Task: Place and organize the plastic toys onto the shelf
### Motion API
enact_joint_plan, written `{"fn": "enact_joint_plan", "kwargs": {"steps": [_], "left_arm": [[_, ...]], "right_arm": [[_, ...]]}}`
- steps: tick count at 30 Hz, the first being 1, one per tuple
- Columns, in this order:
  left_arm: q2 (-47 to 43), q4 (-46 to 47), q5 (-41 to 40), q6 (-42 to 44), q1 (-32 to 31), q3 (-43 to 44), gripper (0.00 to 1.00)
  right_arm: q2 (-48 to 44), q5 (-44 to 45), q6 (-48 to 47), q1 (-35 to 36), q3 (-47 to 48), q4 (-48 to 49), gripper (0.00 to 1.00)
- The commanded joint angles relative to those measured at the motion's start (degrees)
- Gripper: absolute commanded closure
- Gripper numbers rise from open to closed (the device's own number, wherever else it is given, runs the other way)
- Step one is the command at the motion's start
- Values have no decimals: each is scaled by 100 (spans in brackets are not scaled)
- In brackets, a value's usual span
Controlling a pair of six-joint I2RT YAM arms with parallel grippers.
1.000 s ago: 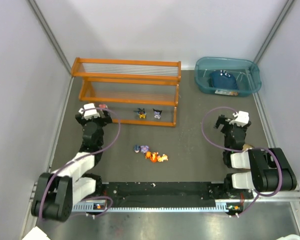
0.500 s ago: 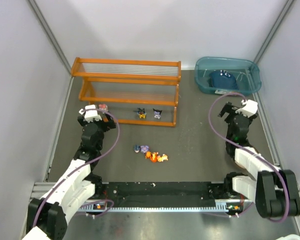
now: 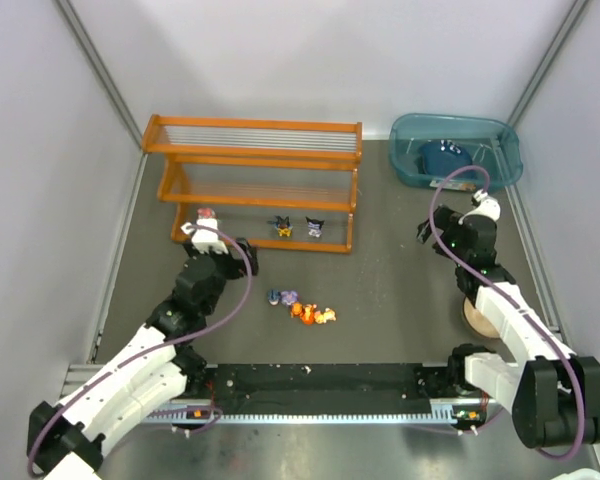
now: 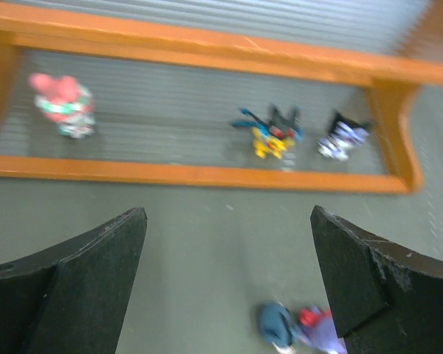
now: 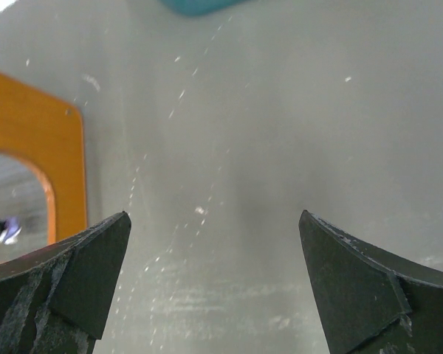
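Top external view: three of the plastic toys [image 3: 300, 305] stand on the lowest tier of the orange shelf [image 3: 255, 180], a pink figurine [image 3: 206, 214] at its left end and a yellow-and-blue figurine [image 3: 282, 228] next to a black-and-purple figurine [image 3: 314, 227] towards its right end. The rest lie in a loose cluster on the grey table [image 3: 400, 280], between the arms and well short of the rack.

The left gripper [image 4: 227, 217] hovers just in front of the lowest tier with its jaws spread wide and nothing between them. The right gripper [image 5: 213, 217], equally wide and empty, hangs over bare table near the teal bin [image 3: 455, 150].

The toys look light, hard and smooth, and so likely to tip or slip out of a pinch. The safest hold appears to be from above, across the widest part of a body, not on ears or limbs.

The shelf's long axis runs left to right along the far side, its open front facing the arms. The three shelved figurines stand upright. The cluster forms a short line, also roughly left to right and dipping slightly towards the near edge at its right end. Whether each loose toy is upright or on its side is too small to tell.
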Motion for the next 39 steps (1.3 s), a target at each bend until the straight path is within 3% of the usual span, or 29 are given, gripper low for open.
{"fn": "enact_joint_plan", "kwargs": {"steps": [1,11,19,30,39], "left_arm": [[-113,-370,-589,-284,-1031,111,1],[-825,-372,-950,-1067,-2491,-646,1],[-272,-99,-1696,-1164,-3712,-628,1],[572,147,-2470,-1779,-4741,-725,1],[1337,-55,-3235,-2649,-4874,-593,1]], "right_arm": [[-216,-841,255,124,234,-281,1],[-735,-991,61,133,-55,-457,1],[-683,-1079,-53,141,-179,-378,1],[-638,-1228,-106,133,-179,-342,1],[-612,-1325,-123,141,-188,-342,1]]}}
